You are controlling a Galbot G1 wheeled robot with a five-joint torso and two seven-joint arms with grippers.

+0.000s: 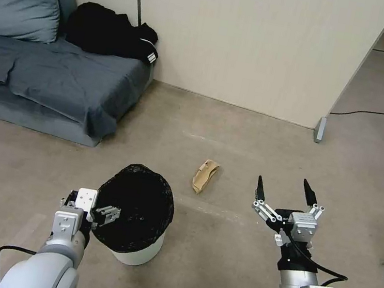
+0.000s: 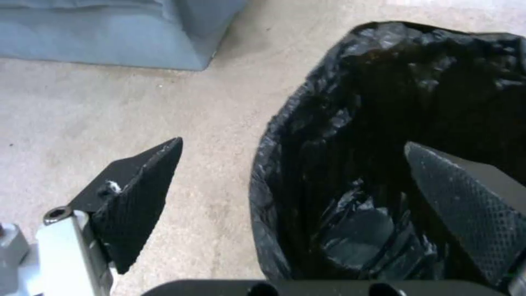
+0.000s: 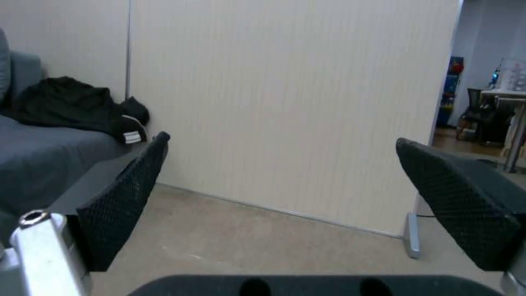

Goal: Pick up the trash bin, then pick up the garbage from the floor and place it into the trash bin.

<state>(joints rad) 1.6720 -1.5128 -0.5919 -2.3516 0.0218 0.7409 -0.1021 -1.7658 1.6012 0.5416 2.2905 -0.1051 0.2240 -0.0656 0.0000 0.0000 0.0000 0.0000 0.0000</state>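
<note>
The trash bin (image 1: 138,252), a small white bucket lined with a black bag, stands on the carpet in front of me, left of centre. My left gripper (image 1: 98,211) is open at the bin's left rim. In the left wrist view the gripper (image 2: 294,142) straddles the bag-covered rim of the bin (image 2: 384,94), one finger outside over the carpet and one inside. A piece of garbage, a tan crumpled paper (image 1: 205,175), lies on the floor just beyond the bin to the right. My right gripper (image 1: 282,184) (image 3: 282,137) hangs open and empty to the right of the paper, above the floor.
A grey-blue sofa (image 1: 56,77) with a black garment (image 1: 107,31) stands at the back left. A beige partition wall (image 1: 248,40) closes the back, its metal foot (image 1: 320,129) at the right end. A black cable (image 1: 378,114) runs across the floor beyond it.
</note>
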